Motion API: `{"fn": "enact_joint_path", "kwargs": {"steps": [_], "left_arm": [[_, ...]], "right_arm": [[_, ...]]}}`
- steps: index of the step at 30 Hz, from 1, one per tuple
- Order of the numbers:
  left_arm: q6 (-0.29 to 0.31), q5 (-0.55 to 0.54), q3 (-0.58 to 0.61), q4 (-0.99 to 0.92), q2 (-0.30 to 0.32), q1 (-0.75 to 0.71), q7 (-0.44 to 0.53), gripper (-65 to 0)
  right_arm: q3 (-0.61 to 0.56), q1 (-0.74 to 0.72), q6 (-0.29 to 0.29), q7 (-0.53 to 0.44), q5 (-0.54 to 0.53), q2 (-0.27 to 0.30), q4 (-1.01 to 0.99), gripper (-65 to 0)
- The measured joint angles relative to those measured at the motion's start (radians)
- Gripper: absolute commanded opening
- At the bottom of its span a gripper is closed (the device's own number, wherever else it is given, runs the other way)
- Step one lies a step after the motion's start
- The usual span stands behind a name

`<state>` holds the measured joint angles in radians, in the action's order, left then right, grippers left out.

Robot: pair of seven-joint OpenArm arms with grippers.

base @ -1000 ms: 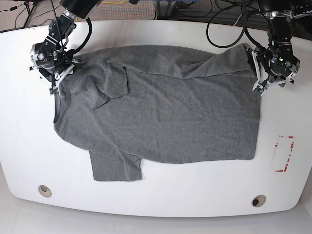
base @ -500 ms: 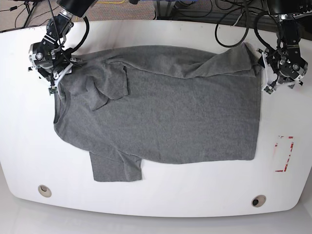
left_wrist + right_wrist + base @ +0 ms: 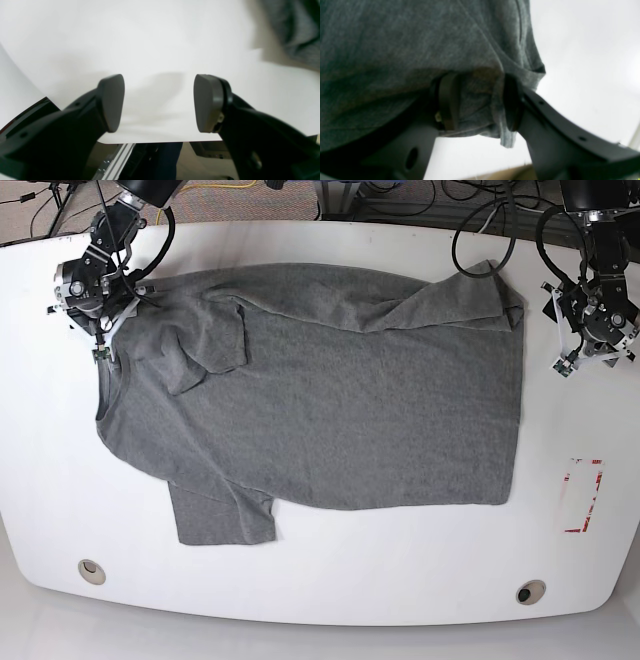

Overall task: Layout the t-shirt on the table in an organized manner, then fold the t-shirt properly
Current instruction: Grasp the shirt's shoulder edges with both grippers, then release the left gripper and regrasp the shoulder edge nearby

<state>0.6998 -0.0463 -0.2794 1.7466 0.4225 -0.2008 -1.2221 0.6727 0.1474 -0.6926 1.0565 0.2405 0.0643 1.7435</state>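
Clamped on a bunch of grey cloth, the right gripper (image 3: 477,102) is seen in its wrist view with fabric pinched between its pads, at the shoulder corner of the t-shirt (image 3: 330,390) near the far edge of the table (image 3: 320,590). The left gripper (image 3: 158,102) is spread wide over bare white tabletop, with nothing between its pads; only a sliver of grey cloth shows at that view's upper right.

The shirt is laid mostly flat across the middle of the table, but one sleeve is folded back over the chest and the far hem corner is turned over on itself.

With only one corner held, a pull by the right arm could drag the whole shirt sideways (nothing is anchoring the other end) and deepen the creases instead of smoothing them. The thick bunch in the grip could also slip out under tension.

How many layers are pinched cannot be told, since the wrist view is blurred. A red-and-white sticker (image 3: 582,496) lies well apart from the shirt.
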Motion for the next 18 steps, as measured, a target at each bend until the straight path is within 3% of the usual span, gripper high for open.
{"fn": "enact_joint_path", "kwargs": {"steps": [5, 8, 18], "left_arm": [[0.001, -0.008, 0.000, 0.160, -0.007, 0.008, -0.046, -26.1], [-0.002, -0.024, -0.004, 0.227, -0.042, 0.040, -0.121, -26.1], [-0.003, -0.158, -0.023, 0.235, -0.120, 0.071, -0.184, -26.1]], "right_arm": [[-0.018, 0.023, -0.007, 0.032, 0.019, -0.011, 0.046, -38.0], [-0.046, 0.019, -0.007, 0.045, 0.019, -0.012, 0.050, -38.0], [-0.055, 0.017, -0.006, 0.043, 0.017, -0.032, 0.055, -38.0]]}}
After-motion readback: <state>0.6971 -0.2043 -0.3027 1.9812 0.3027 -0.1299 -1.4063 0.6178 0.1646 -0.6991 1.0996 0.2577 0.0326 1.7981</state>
